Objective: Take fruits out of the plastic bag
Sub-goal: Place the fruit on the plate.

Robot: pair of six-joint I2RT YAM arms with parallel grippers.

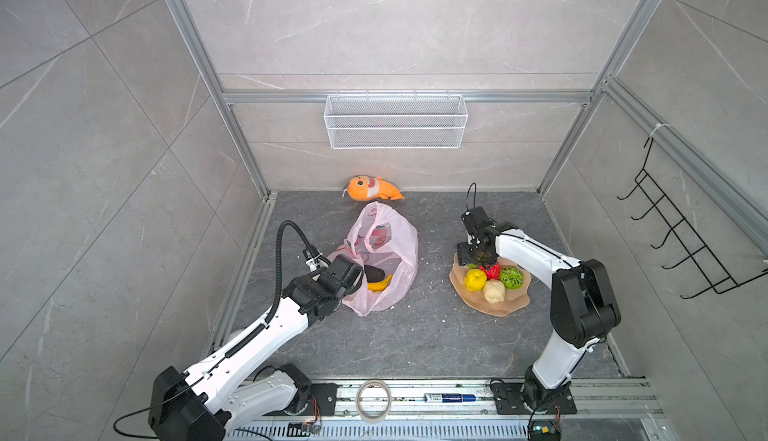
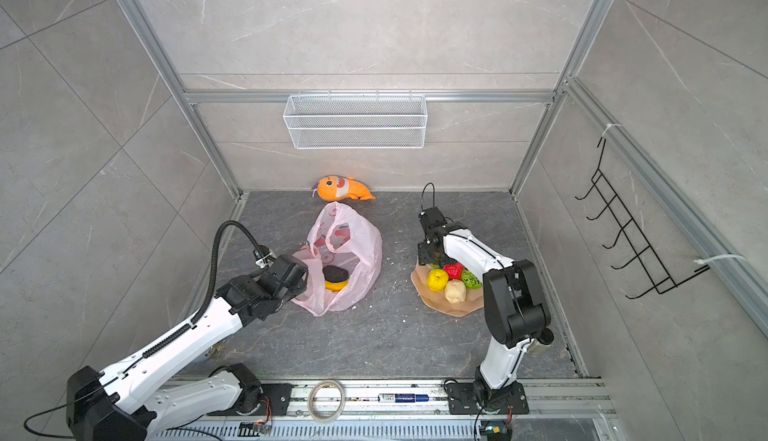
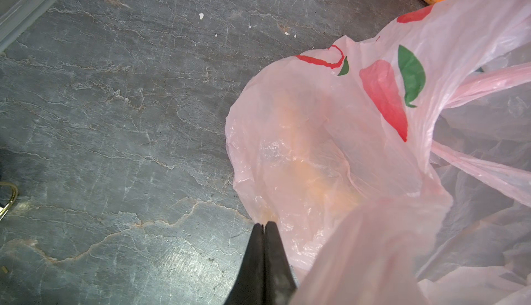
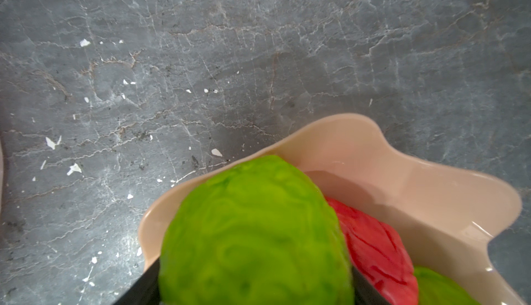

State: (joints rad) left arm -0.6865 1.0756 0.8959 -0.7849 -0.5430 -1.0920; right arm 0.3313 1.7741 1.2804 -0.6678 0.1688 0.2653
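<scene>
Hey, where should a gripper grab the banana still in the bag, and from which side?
I'd pinch the banana across its width at the end poking out past the avocado, coming straight down through the open mouth of the bag. It lies flat with that end bare; the avocado crowds the rest.

Thin translucent pink plastic bag point(image 3: 301, 151): crinkled, faintly glossy. Scalloped peach plate point(image 4: 402, 174): smooth, glossy. Bumpy green toy fruit point(image 4: 253, 231): ridged, satin. Dark grey veined bench point(image 4: 258, 44): stone-like, matt.
</scene>
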